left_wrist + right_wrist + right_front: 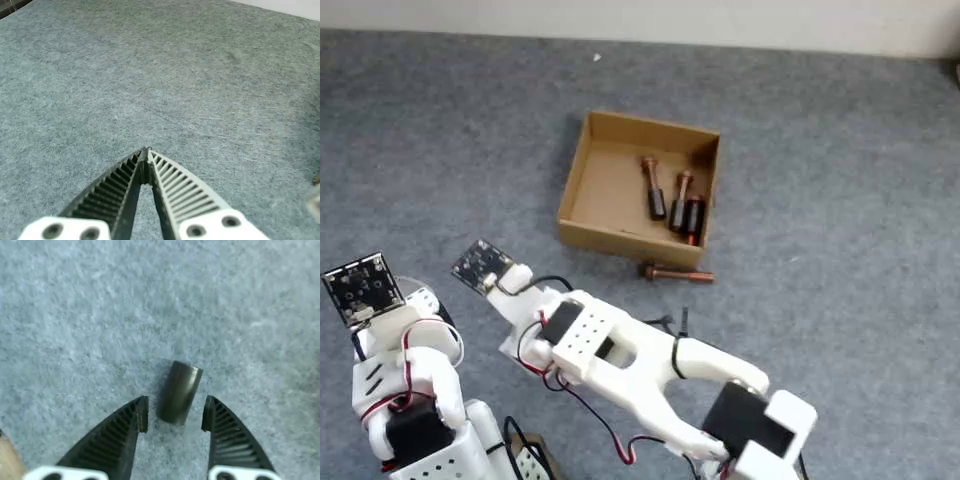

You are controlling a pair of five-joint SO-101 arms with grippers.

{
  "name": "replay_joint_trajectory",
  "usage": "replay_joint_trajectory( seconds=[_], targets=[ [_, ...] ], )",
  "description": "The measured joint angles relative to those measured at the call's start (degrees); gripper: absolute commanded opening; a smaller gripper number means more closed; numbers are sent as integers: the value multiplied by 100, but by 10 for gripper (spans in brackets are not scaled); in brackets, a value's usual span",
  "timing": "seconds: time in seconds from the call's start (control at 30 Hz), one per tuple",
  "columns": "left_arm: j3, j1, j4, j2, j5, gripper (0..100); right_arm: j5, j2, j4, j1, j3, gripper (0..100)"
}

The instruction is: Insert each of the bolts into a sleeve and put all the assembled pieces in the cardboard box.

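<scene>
A dark cylindrical sleeve lies on the grey carpet, its near end between the fingertips of my right gripper. That gripper is open and not touching the sleeve. My left gripper is shut on nothing, over bare carpet. A copper-coloured bolt lies on the carpet just in front of the cardboard box. Inside the box, toward its right side, lie three bolts fitted in dark sleeves. The right arm stretches from the lower right toward the left, in front of the box.
The left arm stands at the lower left of the table, close to the right arm's wrist. Grey carpet covers the whole table. Open carpet lies left, right and behind the box.
</scene>
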Motion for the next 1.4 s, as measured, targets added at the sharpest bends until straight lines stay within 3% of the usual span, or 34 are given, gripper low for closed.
replay_joint_trajectory(
  seconds=[0.63, 0.83, 1.03, 1.17, 1.4],
  targets=[
    [0, 0, 0, 0, 0, 7, -9, 800, 9, 26, -440, 163],
    [0, 0, 0, 0, 0, 7, -9, 835, 9, 79, -510, 6],
    [0, 0, 0, 0, 0, 7, 26, 853, 18, 193, -545, 6],
    [0, 0, 0, 0, 0, 7, 290, 853, 607, 387, -730, 6],
    [0, 413, 0, 0, 0, 8, 360, -686, 1363, 1081, -527, 6]
  ],
)
